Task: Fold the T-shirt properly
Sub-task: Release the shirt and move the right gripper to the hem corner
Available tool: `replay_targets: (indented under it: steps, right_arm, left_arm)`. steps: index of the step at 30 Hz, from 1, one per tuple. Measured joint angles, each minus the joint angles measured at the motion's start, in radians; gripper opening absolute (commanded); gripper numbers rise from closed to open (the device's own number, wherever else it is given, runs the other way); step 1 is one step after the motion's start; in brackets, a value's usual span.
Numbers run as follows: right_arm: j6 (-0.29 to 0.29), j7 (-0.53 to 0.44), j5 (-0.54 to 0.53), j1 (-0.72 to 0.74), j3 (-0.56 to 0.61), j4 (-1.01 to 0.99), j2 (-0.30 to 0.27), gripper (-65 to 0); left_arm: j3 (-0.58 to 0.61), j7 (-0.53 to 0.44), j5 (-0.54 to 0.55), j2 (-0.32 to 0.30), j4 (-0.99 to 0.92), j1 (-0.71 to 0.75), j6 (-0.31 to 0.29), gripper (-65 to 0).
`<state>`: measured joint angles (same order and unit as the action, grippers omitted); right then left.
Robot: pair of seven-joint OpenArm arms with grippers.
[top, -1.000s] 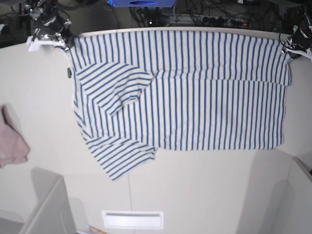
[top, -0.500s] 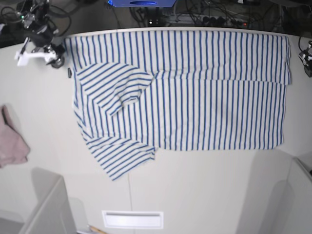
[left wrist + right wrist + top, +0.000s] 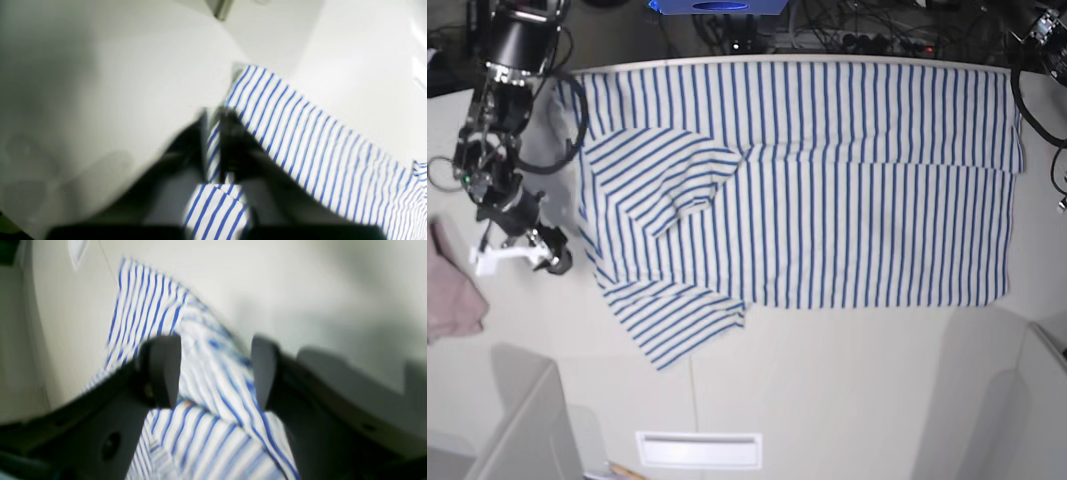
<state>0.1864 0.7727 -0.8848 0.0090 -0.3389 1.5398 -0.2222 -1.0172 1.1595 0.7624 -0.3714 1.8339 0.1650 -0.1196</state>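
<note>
The T-shirt (image 3: 827, 180), white with thin blue stripes, lies flat across the table, with one sleeve folded over its upper left and the other sticking out at the lower left. My right gripper (image 3: 545, 256) is just left of the shirt's lower-left edge. In the right wrist view it (image 3: 213, 373) is open, hovering over rumpled striped cloth (image 3: 206, 426) with a small orange mark (image 3: 188, 403). My left gripper (image 3: 211, 133) is blurred, its fingers nearly together over the shirt's edge (image 3: 300, 140). It does not show clearly in the base view.
A dusty-pink cloth (image 3: 452, 290) lies at the table's left edge. A white slotted plate (image 3: 699, 450) sits near the front. Grey panels stand at the front left (image 3: 527, 430) and front right (image 3: 1027, 400). Cables (image 3: 847, 40) run behind the table.
My right gripper has left the shirt's top-left corner and moved down the left side to the lower sleeve. My left gripper has left the top-right corner and gone off the right edge. The shirt lies unchanged.
</note>
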Motion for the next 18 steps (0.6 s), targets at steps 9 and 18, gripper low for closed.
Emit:
replay_targets:
  steps: [9, 18]
  right_arm:
    - [-0.190, -0.169, -0.003, 0.429, 0.261, -0.628, -0.084, -32.1]
    - [-0.422, -0.365, 0.007, 0.709, 0.489, -1.226, -0.089, -27.2]
  left_arm:
    - [0.111, 0.001, -0.068, 0.002, 0.000, 0.006, -0.001, -65.0]
    - [0.108, -0.003, -0.200, 0.002, 0.000, 0.012, 0.000, -65.0]
